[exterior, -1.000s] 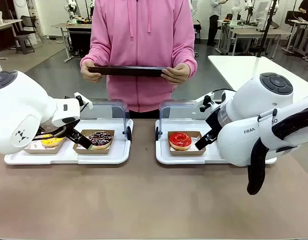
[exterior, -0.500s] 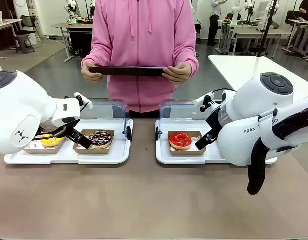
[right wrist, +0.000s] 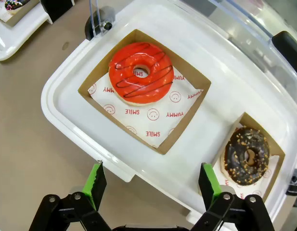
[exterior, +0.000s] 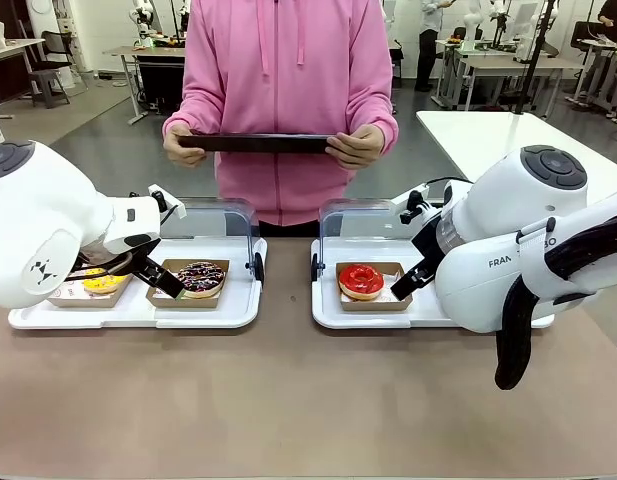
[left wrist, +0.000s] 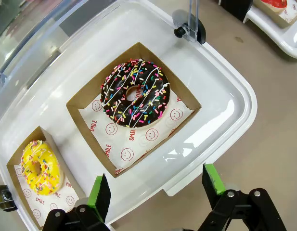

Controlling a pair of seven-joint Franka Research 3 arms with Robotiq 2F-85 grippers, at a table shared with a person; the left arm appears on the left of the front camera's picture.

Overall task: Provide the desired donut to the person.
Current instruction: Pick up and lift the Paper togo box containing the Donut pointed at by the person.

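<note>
- At the far side of the desk [exterior: 288,400]: person [exterior: 288,80] in a pink hoodie, both hands [exterior: 353,148] on a flat black board [exterior: 253,142] held level at the waist.
- Over the near rim of the left tray [left wrist: 225,86]: left claw [left wrist: 157,185], fingers spread apart, nothing between them.
- Ahead of that claw, in an open brown box [left wrist: 73,113]: sprinkle donut [left wrist: 135,93], chocolate-iced, near the fingers but not touching them.
- Beside it in a second box: yellow donut [left wrist: 38,167], closer to one green pad.
- Over the near edge of the right tray [right wrist: 61,101]: right claw [right wrist: 152,179], fingers likewise apart and empty.
- Ahead of it, in its own box on printed paper: red donut [right wrist: 141,73] with dark stripes, clear of both fingers.
- Off to one side in another box: nut donut [right wrist: 248,155], dark-iced.
- From the front: each claw low beside a box, clear lids [exterior: 213,215] raised at the back of both trays.
- No telling which donut is wanted; all four in their boxes on the trays.
</note>
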